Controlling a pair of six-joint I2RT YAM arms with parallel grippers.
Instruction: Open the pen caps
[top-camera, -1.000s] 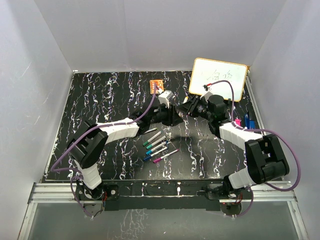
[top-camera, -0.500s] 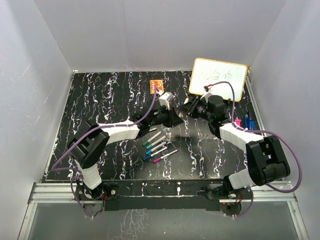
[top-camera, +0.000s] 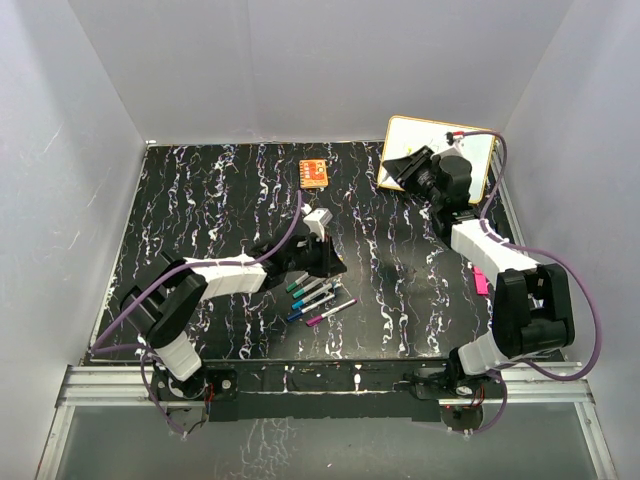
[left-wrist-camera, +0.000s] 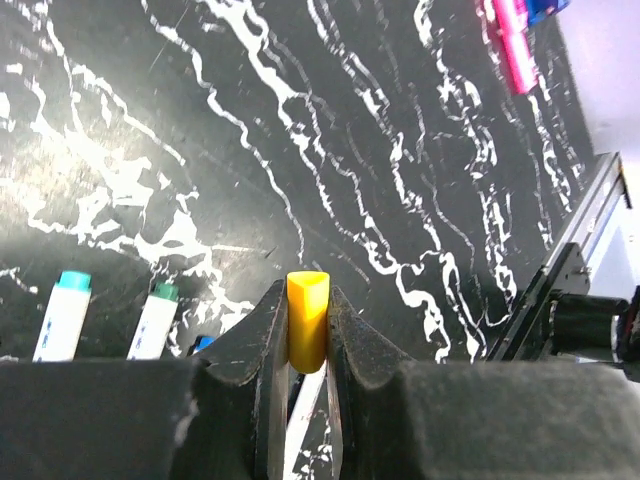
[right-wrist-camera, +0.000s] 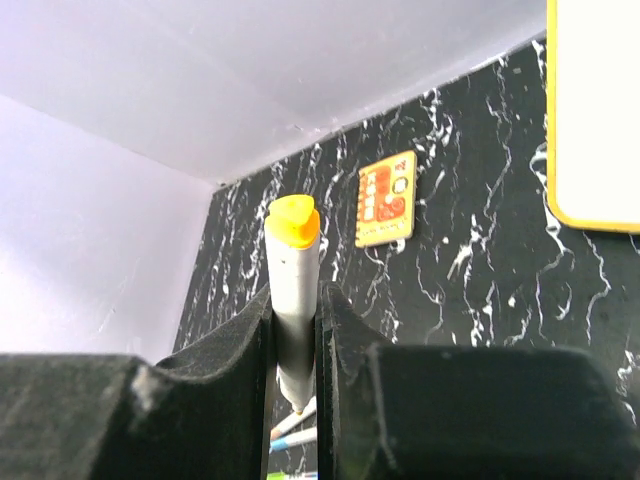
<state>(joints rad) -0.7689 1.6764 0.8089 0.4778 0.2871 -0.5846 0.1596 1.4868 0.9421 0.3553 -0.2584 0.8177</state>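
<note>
Table: black top (top-camera: 200, 200) with white marbling fills the booth floor, and everything sits on it or hangs over it.
Whiteboard: yellow-framed whiteboard (top-camera: 420, 132) at the far right corner, partly hidden behind the raised right arm.
Left arm: left arm (top-camera: 225, 272) stretches low from the near left towards the middle, its wrist right over the far end of the pen row.
Right arm: right arm (top-camera: 480, 245) reaches up and away along the right side, its wrist lifted in front of the whiteboard and well apart from the left one.
Left gripper: left gripper (left-wrist-camera: 307, 300) is clenched, with a yellow cap (left-wrist-camera: 307, 325) pinched upright between the two fingers, just above the table.
Right gripper: right gripper (right-wrist-camera: 294, 295) is clamped on a pen (right-wrist-camera: 293, 262); the pale barrel stands up between the fingers, its yellow-orange end on top, high off the table.
Row of pens: a handful of white-barrelled pens (top-camera: 315, 295) lie side by side near the middle of the table, angled, with green, teal, blue and magenta ends towards the near left. The left wrist view catches a teal-ended and a green-ended one just beside the fingers.
Orange block: small orange block (top-camera: 314, 173) lies flat near the far edge, left of the whiteboard.
Loose objects: a long pink object lies on the right side of the table beside the right arm. In the left wrist view a blue object (left-wrist-camera: 545, 8) shows next to it, cut off by the frame edge.
</note>
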